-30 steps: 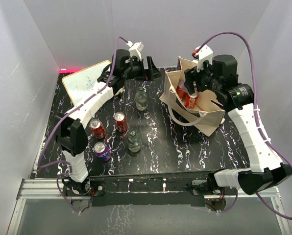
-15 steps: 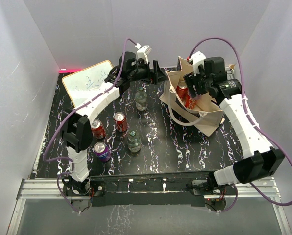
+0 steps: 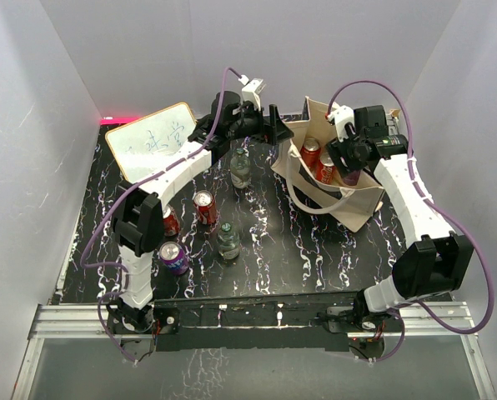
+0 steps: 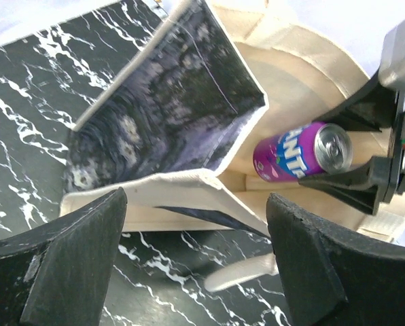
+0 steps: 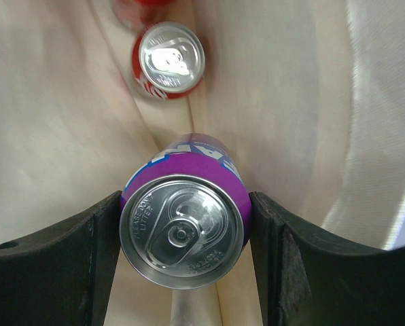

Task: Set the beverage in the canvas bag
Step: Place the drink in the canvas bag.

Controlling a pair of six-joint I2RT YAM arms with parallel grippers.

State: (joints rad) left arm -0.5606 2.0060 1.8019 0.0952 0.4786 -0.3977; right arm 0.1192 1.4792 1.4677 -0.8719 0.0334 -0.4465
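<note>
right gripper (image 5: 185,207) clamps the purple fanta soda can (image 4: 297,157) inside the beige canvas tote bag (image 4: 189,185), beside a red soda can (image 5: 170,61) already in. left gripper (image 4: 196,224) gapes empty at its rim. release pending; another purple can (image 3: 173,257) waits on the black marbled table (image 3: 315,242).

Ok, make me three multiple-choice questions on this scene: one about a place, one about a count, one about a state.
1. Where is the purple can gripped by the right hand? A. Standing on the table. B. Inside the canvas bag. C. In the left hand.
2. How many clear bottles stand on the table? A. One. B. Two. C. Four.
3. What is the left hand's state? A. Open, holding nothing. B. Shut on a purple can. C. Shut on a bottle.
Answers: 1 B, beige bag walls surround the can; 2 B, both stand left of the bag; 3 A, its fingers are spread with nothing gripped.
</note>
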